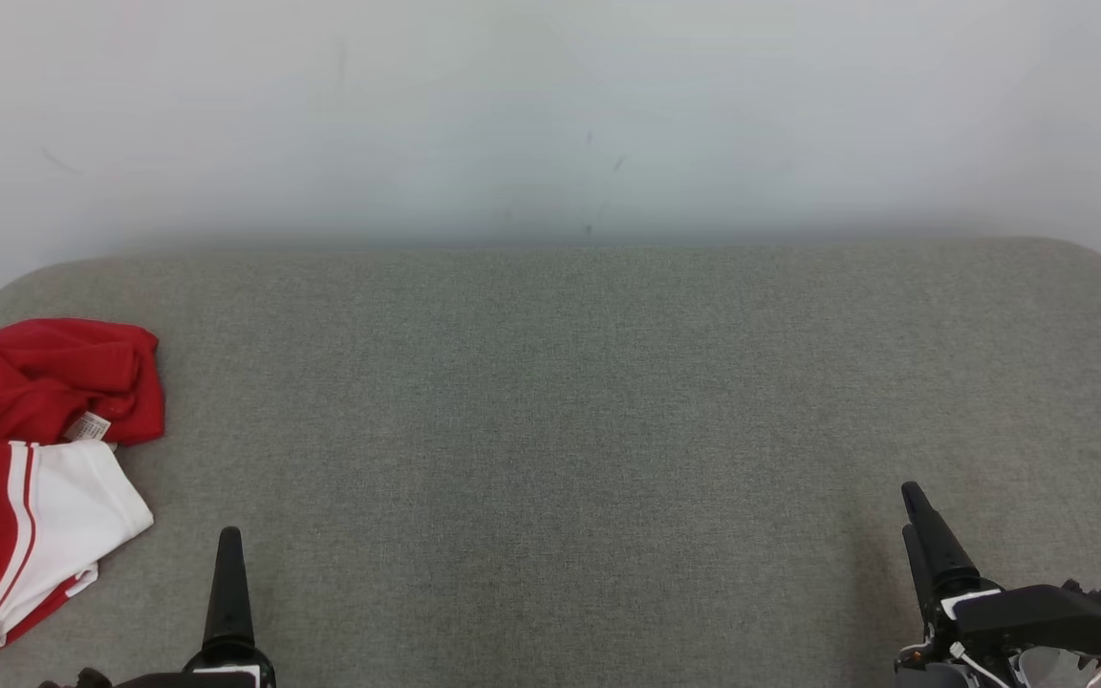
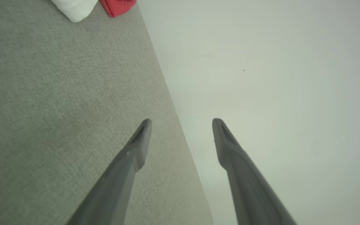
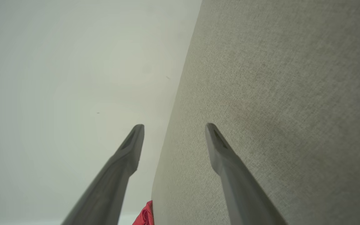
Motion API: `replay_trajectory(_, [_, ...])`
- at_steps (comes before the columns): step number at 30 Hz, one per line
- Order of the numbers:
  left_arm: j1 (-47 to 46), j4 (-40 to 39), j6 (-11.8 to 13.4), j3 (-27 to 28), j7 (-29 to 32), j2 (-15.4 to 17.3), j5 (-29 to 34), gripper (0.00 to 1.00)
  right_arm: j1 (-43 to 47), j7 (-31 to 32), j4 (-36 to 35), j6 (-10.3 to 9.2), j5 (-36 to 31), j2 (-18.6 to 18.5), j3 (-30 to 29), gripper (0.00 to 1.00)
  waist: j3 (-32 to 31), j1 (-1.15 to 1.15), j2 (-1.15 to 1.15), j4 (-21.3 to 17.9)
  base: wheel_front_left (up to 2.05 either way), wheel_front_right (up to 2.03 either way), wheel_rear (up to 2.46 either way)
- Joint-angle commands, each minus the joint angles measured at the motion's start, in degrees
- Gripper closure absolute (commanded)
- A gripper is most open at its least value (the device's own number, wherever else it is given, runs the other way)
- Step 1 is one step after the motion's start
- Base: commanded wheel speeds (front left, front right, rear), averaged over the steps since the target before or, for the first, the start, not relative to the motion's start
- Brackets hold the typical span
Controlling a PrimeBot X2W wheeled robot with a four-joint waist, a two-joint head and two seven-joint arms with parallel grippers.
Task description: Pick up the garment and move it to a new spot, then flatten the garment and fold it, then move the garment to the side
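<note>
- the left gripper is rising from the bottom of the left wrist view, its two dark fingers standing well apart with nothing between them. one is lying over the grey cushion, the other over the pale wall.
- the right gripper is showing much the same in the right wrist view: fingers spread, gripping nothing, straddling the line where cushion meets wall.
- the head view is giving the left gripper edge-on at the lower left, as a single dark spike, so the gap is not reading there. the wrist view is what is making the spread plain.
- the garment is lying crumpled at the far left of the cushion in the head view, partly cut by the picture's edge. it is showing red folds, a white panel with red stripe trim, and a small white label.
- the left wrist view is catching a white corner and a red fold of it at the top edge; the right wrist view is catching a small red scrap at the bottom edge.
- neither gripper is touching the garment; the left one is sitting near it, the right one well apart.
</note>
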Motion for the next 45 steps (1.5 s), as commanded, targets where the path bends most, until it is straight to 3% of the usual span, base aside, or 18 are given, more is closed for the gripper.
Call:
replay_trajectory(1, [-0.1,-1.4,-0.1,0.7,-0.3,0.1,2.6,0.0,-0.6,-0.8,-1.4,0.24,-2.2,-0.3,0.7,0.0,0.0,0.0,0.0,0.0,0.0,0.0,0.0])
replay_trajectory(14, [1.9,-5.0,3.1,-0.6,-1.6,0.1,24.0,0.0,1.3,-5.7,-3.8,0.29,-21.4,-0.3,4.2,0.0,0.1,0.0,0.0,-0.1,0.0,0.0,0.0])
replay_trajectory(21, [2.6,-5.8,4.7,-1.3,-2.2,0.2,32.3,0.0,1.9,-7.9,-3.9,0.32,-30.8,-0.3,5.5,0.0,0.0,0.0,0.0,-0.1,0.0,0.0,0.0])
replay_trajectory(45, [5.4,-8.1,7.5,-1.9,-3.8,1.7,49.6,0.0,4.5,-14.1,-4.8,0.38,-48.1,-0.4,9.0,0.0,-0.2,0.0,0.0,-0.1,0.0,0.0,0.0])
